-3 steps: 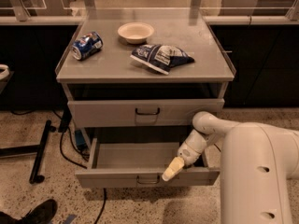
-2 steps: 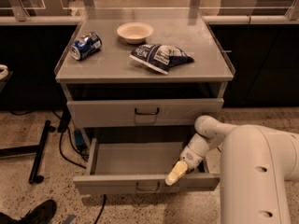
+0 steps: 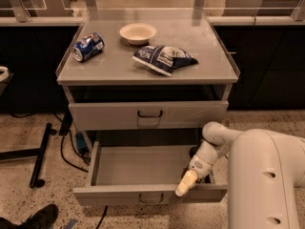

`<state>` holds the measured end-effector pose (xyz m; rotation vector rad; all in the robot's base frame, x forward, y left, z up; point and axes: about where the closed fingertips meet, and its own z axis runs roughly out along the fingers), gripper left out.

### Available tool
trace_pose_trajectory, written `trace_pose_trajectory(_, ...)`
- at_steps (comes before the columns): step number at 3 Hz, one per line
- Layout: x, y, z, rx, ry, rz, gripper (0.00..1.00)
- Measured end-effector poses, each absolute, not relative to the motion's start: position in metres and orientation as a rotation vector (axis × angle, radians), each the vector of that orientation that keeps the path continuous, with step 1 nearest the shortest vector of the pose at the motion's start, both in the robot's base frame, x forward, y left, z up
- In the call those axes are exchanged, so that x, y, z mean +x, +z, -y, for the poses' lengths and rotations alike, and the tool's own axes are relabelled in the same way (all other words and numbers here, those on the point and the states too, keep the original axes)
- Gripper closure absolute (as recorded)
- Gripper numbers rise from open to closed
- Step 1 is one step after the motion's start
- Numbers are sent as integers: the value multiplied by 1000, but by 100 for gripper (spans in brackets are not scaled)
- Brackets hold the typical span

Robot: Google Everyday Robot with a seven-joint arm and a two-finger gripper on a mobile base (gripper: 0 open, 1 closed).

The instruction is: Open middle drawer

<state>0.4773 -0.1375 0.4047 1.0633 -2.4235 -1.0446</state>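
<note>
The middle drawer [image 3: 119, 194] is seen pulled well out from the cabinet, its grey tray exposed and bare. The tool [image 3: 186, 182] is placed low at the right of the drawer's front wall, from the inside, just beside the rim. That placement is judged to suit hooking the wall and dragging it outward, not gripping the dark handle [image 3: 151, 198]. Whether the tool is apart or together cannot be told. The arm [image 3: 212, 147] is reached in over the right side wall. The upper drawer [image 3: 119, 116] is shut. A can [image 3: 88, 46], bowl [image 3: 137, 33] and bag [image 3: 163, 58] are left on the tabletop [image 3: 209, 66]. The task is judged nearly done.
</note>
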Motion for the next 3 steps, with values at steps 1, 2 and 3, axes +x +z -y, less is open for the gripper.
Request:
trace_pose_trajectory(1, 452, 409, 147, 1057, -1027, 2325, 0)
trace_pose_trajectory(2, 451, 408, 146, 1058, -1035, 2319, 0)
trace_pose_trajectory(3, 449, 406, 145, 1060, -1046, 2310, 0)
